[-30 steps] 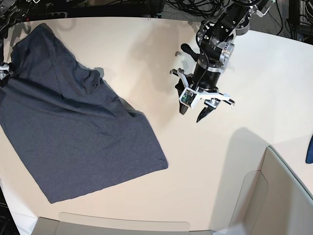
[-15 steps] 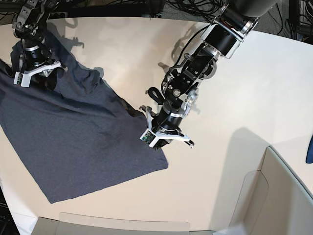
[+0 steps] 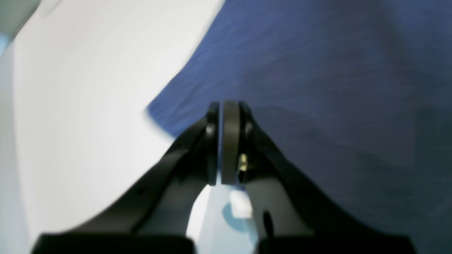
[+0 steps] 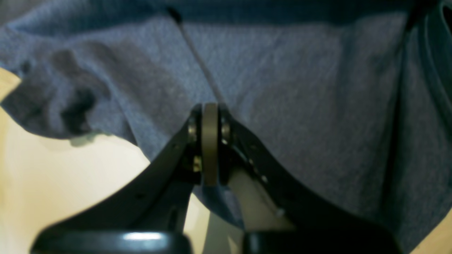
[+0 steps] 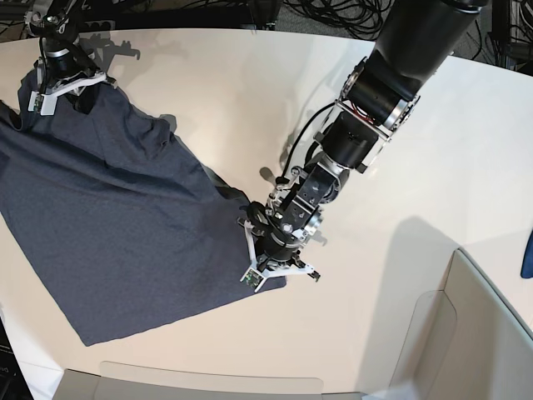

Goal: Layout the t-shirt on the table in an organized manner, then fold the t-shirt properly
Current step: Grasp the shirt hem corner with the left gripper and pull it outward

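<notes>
Cloth of the t-shirt lay spread over the table, covering the side of it that the base view showed on its left, its body mostly flat with a few low ridges and a small bunched fold near its upper middle. One corner of the shirt reached toward the table's centre, and there the left gripper had its tips down on the fabric's edge; the left wrist view showed its fingers pressed together with only a thin slit between the pads, shirt cloth filling the space behind them and bare table to one side, though blur hid whether cloth was caught between the pads. At the shirt's far corner, by the table's back edge, the right gripper sat over the cloth; its wrist view showed the fingers closed tight against each other, with wrinkled fabric directly beyond the tips and a seam line running away from them, and whether they pinched a fold could not be told. Near the table's front edge, on the side away from the shirt, stood a pale box wall, and a blue scrap showed just past it.
</notes>
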